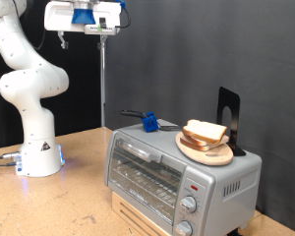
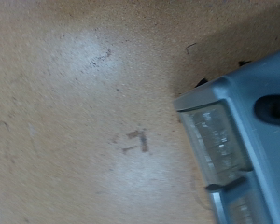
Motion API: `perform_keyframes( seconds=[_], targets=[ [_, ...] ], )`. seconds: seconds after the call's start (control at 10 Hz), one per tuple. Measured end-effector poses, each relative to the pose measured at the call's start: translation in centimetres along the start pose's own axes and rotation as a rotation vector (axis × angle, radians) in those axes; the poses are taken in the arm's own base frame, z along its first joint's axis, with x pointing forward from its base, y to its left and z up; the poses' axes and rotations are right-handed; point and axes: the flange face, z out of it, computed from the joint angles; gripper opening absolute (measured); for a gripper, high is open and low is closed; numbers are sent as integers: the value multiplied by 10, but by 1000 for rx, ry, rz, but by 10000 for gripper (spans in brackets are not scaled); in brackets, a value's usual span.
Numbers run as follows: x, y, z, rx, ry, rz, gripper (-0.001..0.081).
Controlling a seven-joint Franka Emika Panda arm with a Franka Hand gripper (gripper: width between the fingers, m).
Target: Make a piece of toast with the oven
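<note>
Two slices of toast (image 1: 205, 132) lie stacked on a round wooden plate (image 1: 208, 152) on top of the oven (image 1: 172, 175), in the lower right of the exterior view. The oven is silver-grey, its glass door is closed, and two knobs sit at its right end. The gripper (image 1: 87, 28) hangs high near the exterior view's top, far above and to the left of the oven, with nothing seen in it. The wrist view looks down on the wooden table (image 2: 75, 112) and one corner of the oven (image 2: 235, 131). No fingers show there.
A blue and black object (image 1: 147, 121) lies on the oven top beside the plate. A black upright stand (image 1: 229, 116) is behind the plate. A thin vertical pole (image 1: 102, 88) rises behind the oven. The arm's white base (image 1: 37, 152) stands at the left on the table.
</note>
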Motion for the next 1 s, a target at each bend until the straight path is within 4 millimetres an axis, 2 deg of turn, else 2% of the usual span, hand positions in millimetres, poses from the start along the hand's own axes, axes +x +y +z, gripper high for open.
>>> perform_keyframes(
  seconds=[0.1, 0.3, 0.4, 0.5, 0.6, 0.8, 1.0],
  targets=[
    [1, -2, -3, 43, -6, -118, 803],
    [13, -22, 2, 179, 69, -320, 803],
    [21, -34, 11, 201, 116, -343, 803],
    [26, -44, 22, 174, 104, -282, 803],
    [33, -57, 25, 135, 87, -220, 803],
    [28, -57, 24, 164, 58, -308, 803],
    [22, -68, 19, 300, -93, -414, 803]
  ],
)
